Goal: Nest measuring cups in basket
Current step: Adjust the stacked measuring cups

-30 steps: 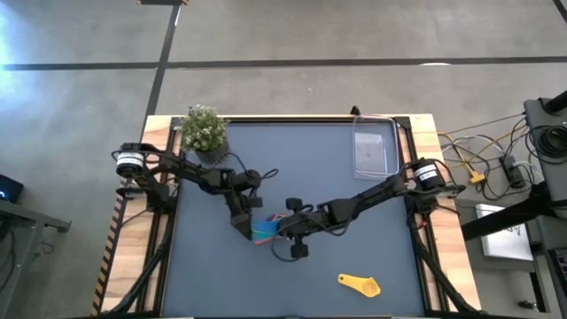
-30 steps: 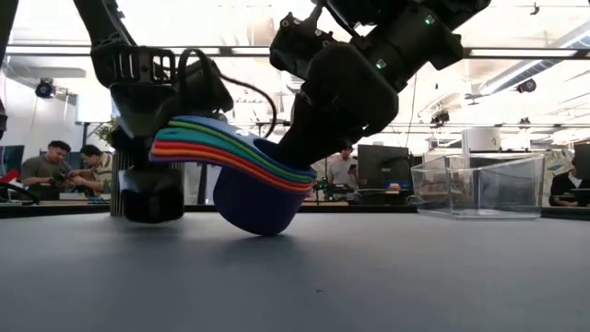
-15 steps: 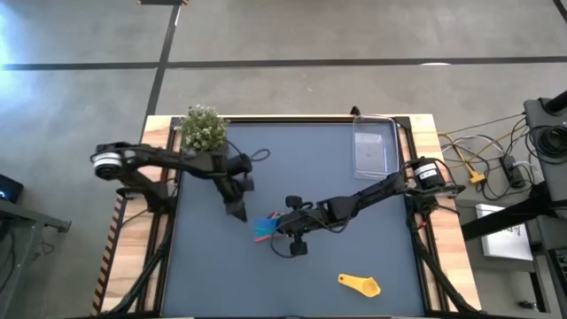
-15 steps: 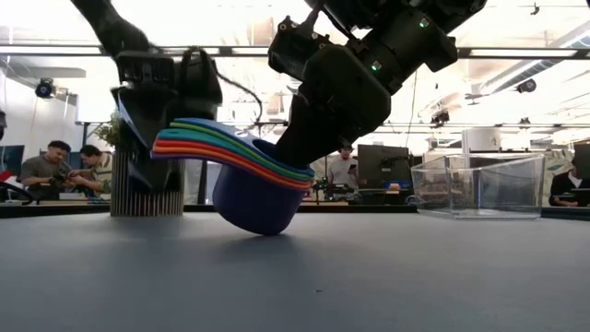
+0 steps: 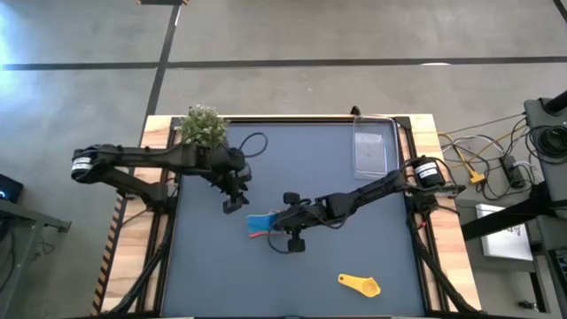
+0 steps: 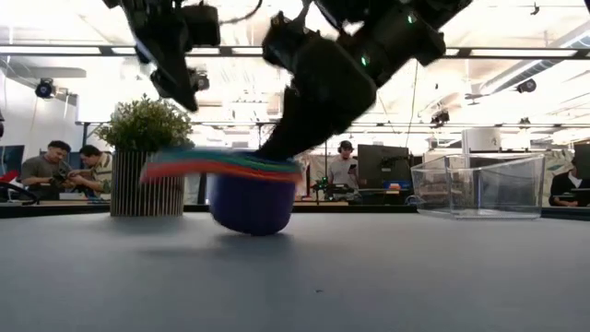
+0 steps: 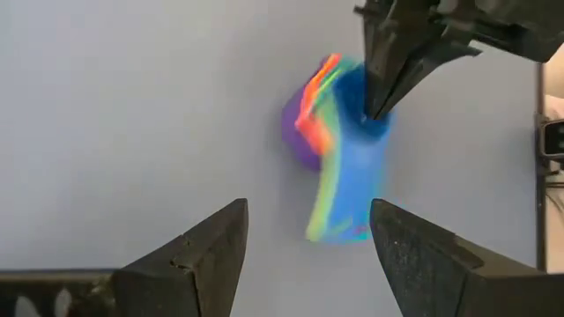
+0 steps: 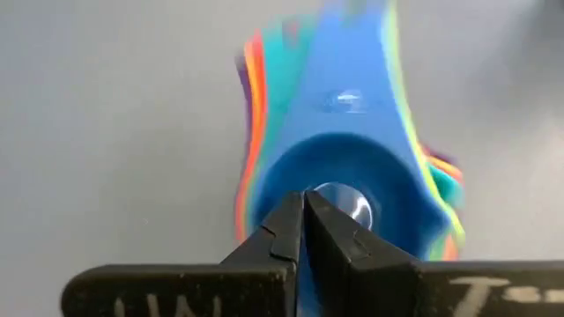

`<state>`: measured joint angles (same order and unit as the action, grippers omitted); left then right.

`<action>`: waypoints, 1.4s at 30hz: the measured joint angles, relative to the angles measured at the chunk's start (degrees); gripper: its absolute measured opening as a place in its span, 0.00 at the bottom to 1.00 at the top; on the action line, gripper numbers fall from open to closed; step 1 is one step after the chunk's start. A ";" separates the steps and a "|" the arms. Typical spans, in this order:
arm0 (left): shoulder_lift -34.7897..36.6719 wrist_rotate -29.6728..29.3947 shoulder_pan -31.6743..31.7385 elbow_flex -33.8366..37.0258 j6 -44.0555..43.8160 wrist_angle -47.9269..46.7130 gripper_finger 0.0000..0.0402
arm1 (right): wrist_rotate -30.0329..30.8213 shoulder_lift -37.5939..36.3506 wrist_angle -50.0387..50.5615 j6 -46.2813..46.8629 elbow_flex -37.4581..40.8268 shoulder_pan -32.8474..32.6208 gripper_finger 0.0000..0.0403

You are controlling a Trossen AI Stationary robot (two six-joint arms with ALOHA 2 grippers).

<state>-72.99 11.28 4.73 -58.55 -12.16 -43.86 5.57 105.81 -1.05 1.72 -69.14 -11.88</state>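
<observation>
The right gripper (image 5: 282, 221) sits near the table's centre with its fingers shut on nothing at the innermost cup of the nested measuring cups (image 5: 263, 224), both fingertips inside the bowl in the right wrist view. The stack rests on the dark table (image 5: 381, 257) on its rounded purple bottom, handles fanned toward nine o'clock. The left gripper (image 5: 232, 197) hangs above the table at about eleven o'clock from the stack, its fingers spread apart and holding nothing, near the potted plant (image 5: 204, 128). The clear basket (image 5: 375, 146) stands well apart at the table's one o'clock corner, and a lone yellow cup (image 5: 360, 283) lies near the five o'clock edge, not yet nested. The chief risk, as I judge it, is that the shut fingers only press inside the top cup: a lift could leave the stack behind, or the stack could pivot and fan apart under its handles' weight. The round base may also let the stack rock or roll if nudged. Carrying it to the basket, the splayed handles could catch the wall, and the yellow cup could be forgotten.
</observation>
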 joint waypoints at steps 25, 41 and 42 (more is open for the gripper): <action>-16.05 -4.76 -13.78 -2.73 -7.46 0.62 0.55 | 1.96 -35.07 -17.63 3.74 29.28 -3.13 0.02; -17.44 -4.47 -10.16 -2.71 -7.77 0.29 0.82 | 1.96 -41.14 -22.41 4.74 35.95 -3.13 0.02; -17.54 -5.06 -10.16 -2.71 -7.37 0.30 0.83 | 1.96 -41.14 -22.32 4.74 35.95 -3.13 0.02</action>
<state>-90.54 6.22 -5.43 -61.25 -19.53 -43.55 7.53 64.66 -23.38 6.46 -33.19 -15.00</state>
